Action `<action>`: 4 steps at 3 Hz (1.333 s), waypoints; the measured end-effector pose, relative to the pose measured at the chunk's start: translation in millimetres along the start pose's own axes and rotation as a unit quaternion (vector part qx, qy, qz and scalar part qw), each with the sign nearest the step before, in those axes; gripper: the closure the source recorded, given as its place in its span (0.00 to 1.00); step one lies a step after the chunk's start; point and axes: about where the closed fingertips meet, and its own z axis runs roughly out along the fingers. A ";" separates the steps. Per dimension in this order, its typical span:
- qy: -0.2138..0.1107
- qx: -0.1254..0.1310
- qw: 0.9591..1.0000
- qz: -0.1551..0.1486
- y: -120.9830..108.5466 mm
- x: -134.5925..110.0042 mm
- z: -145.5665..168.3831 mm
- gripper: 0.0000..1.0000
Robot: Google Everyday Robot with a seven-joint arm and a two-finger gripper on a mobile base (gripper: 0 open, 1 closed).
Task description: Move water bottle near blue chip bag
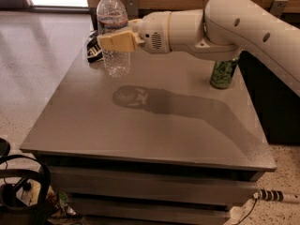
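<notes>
The gripper (115, 41) hangs over the far left part of the counter (154, 135). Its jaws are closed tight on the water bottle (112, 18) and squeeze it round the middle, right where the label band is. The bottle stands straight up. Its white cap points to 12 o'clock and its bottom points to 6 o'clock. The bottom looks like it is up in the air, because the dark shadow (133, 97) lies apart from it, at about 5 o'clock on the counter top.

The blue chip bag (93, 53) lies at about 8 o'clock from the jaws, just beside the lower half of the bottle. Part of the bag is hidden behind the bottle. I cannot tell if the two touch.

So the bottle is already very near the bag. I think the next move is mostly straight down, toward 6 o'clock, to stand the bottle on the counter next to the bag. If it comes down tilted, it may tip over.

The green can (224, 73) stands well apart, at about 4 o'clock, under the big white arm.
</notes>
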 end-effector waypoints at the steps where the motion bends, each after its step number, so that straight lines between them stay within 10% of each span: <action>1: 0.006 0.034 0.999 -0.001 -53.3 -17.3 -16.2 1.00; 4: 0.015 0.115 0.993 0.001 -172.1 -36.5 -26.2 1.00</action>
